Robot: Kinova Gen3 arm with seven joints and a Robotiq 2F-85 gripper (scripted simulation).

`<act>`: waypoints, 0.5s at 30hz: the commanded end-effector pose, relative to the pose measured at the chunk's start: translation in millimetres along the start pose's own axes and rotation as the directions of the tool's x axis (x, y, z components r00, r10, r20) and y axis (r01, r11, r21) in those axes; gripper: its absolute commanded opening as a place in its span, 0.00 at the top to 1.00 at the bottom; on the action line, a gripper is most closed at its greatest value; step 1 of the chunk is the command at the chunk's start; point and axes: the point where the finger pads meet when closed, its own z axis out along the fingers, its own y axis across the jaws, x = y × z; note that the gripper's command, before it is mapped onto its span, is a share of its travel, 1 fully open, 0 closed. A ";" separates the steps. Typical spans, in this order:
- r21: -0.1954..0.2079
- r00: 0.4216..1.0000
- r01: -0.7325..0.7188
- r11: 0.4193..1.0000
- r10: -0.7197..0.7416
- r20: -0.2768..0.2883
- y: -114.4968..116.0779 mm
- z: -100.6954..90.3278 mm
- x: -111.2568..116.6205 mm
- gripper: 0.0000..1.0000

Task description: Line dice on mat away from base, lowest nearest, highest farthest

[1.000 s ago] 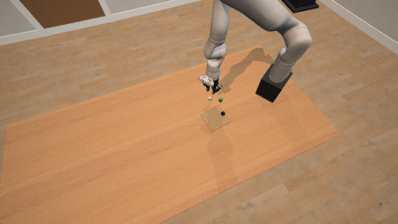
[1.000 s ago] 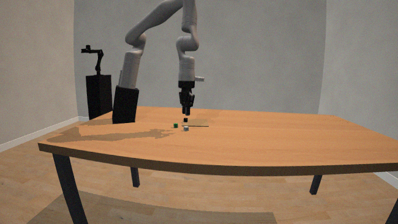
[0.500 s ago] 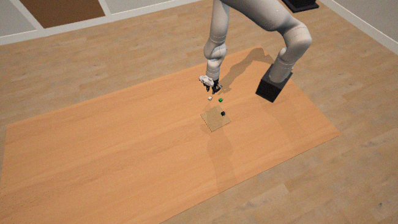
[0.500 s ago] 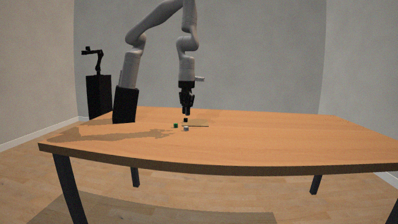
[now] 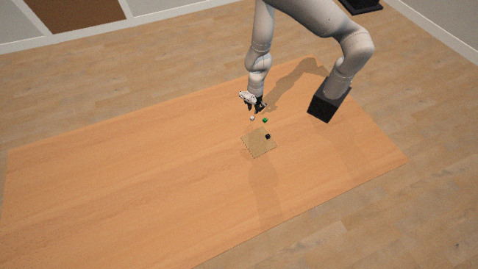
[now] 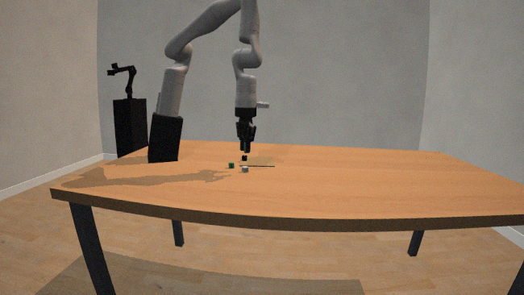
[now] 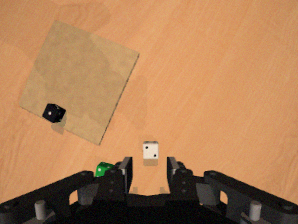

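Table [image 5: 110, 176], mat [image 5: 255, 147] bearing black die [image 5: 268, 136]

One die [image 5: 268, 136] on the mat [image 5: 257, 145], two dice [image 5: 252, 117] beside it.

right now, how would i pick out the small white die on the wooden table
Find the square tan mat on the wooden table, in front of the arm's black base. Just off its edge nearest the gripper, two dice sit on bare wood. The small white die is the pale one; its neighbour is green.
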 end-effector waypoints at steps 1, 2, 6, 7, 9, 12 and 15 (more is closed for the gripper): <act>-0.003 1.000 -0.002 1.000 0.002 0.000 2.2 2.9 -0.3 0.65; -0.003 1.000 -0.002 1.000 0.002 0.000 2.2 3.7 -0.2 0.65; -0.003 1.000 -0.002 1.000 0.002 0.000 2.3 5.4 -0.2 0.65; -0.003 1.000 -0.002 1.000 0.002 0.000 2.3 6.3 -0.1 0.65; -0.003 1.000 -0.002 1.000 0.002 0.000 2.4 8.3 -0.1 0.65; -0.003 1.000 -0.002 1.000 0.002 0.000 2.5 11.6 0.1 0.65; -0.003 1.000 -0.002 1.000 0.002 0.000 2.6 15.3 0.2 0.65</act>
